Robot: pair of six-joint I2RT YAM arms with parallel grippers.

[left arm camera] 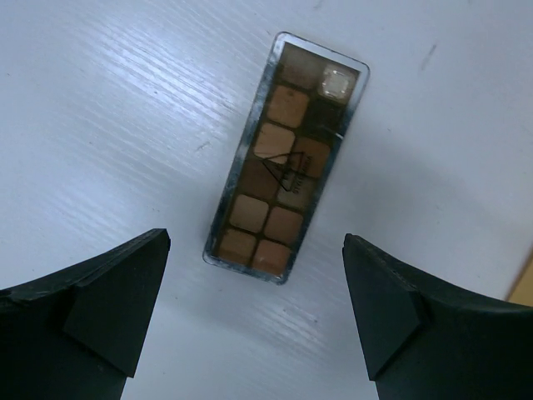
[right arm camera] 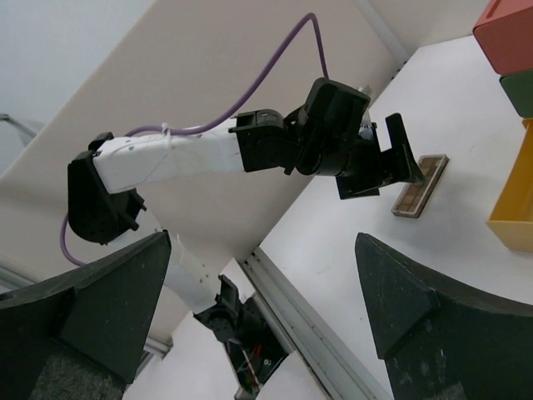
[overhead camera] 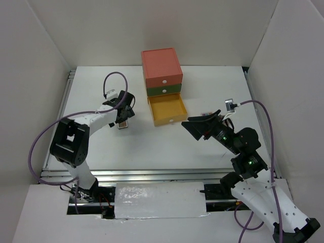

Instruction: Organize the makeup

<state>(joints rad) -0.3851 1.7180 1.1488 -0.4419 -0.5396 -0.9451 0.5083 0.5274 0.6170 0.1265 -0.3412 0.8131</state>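
yellow drawer (overhead camera: pixel 164 121) open; brown palette (left arm camera: pixel 283 158) prob. untouched; l fingers (left arm camera: pixel 108 308), r fingers (right arm camera: pixel 108 308) spread.

Eyeshadow palette (left arm camera: pixel 283 158): brown and tan squares in a grid, dark frame. Drawer box (overhead camera: pixel 162 76): red over green over yellow. Table (overhead camera: pixel 152 147) white; cables (overhead camera: pixel 117 73) purple.

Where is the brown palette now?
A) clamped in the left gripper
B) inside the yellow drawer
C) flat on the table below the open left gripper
C: the brown palette lies flat on the table, with the left gripper open over it and neither finger touching it.
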